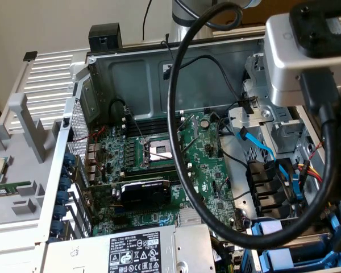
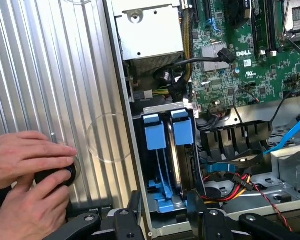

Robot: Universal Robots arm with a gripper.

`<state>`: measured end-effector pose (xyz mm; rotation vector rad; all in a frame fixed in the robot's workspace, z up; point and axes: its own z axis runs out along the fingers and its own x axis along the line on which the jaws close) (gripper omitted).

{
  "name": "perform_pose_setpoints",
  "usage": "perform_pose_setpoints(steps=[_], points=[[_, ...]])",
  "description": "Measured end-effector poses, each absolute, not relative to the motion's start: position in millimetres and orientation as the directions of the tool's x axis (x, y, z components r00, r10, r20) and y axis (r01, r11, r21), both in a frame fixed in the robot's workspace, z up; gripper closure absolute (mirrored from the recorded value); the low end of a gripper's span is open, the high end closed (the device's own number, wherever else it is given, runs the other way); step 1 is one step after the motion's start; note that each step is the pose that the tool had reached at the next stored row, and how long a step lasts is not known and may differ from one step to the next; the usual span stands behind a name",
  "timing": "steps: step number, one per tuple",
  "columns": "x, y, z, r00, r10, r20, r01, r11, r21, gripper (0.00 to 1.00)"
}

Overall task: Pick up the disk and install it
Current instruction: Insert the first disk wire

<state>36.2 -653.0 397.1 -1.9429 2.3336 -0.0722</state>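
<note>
At the exterior view's left, a grey ribbed side panel (image 1: 45, 74) lying beside the open computer case (image 1: 131, 74). Inside the case, a green circuit board (image 1: 159, 159) with a dark card (image 1: 145, 193) plugged into it. Nearer the camera, a silver power supply box (image 1: 131, 250) with a black-and-white warning label. Further right, a thick black cable (image 1: 179, 114) looping in front of the board and up to a silver and black camera housing (image 1: 307, 51) on the arm. Low at the exterior view's right, blue plastic pieces (image 1: 287, 263).

In the wrist view, one hand (image 2: 25, 152) and a second hand (image 2: 20, 210) of a person on the ribbed panel, both closed round a small black knob (image 2: 55, 176). Past the case edge, a drive bay (image 2: 162, 106) with two blue-framed units upright side by side in its slots. Disk (image 2: 183, 132) edge-on in the slot nearer the circuit board, grey metal showing along its blue frame, label hidden. Just beside it, nearer the ribbed panel, another blue tray (image 2: 155, 136). Gripper (image 2: 165, 200) right at the bay, fingers (image 2: 135, 212) spread wide, one by each side wall, gripping nothing. Beyond the bay, red, yellow and black wires (image 2: 235, 182) and a light blue cable (image 2: 290, 135).
</note>
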Motion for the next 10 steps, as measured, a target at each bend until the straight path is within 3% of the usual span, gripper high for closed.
perform_pose_setpoints(steps=[10], points=[[36.1,-654.1,396.4,-0.14,-0.988,-0.062,-0.984,0.146,-0.101,0.51]])
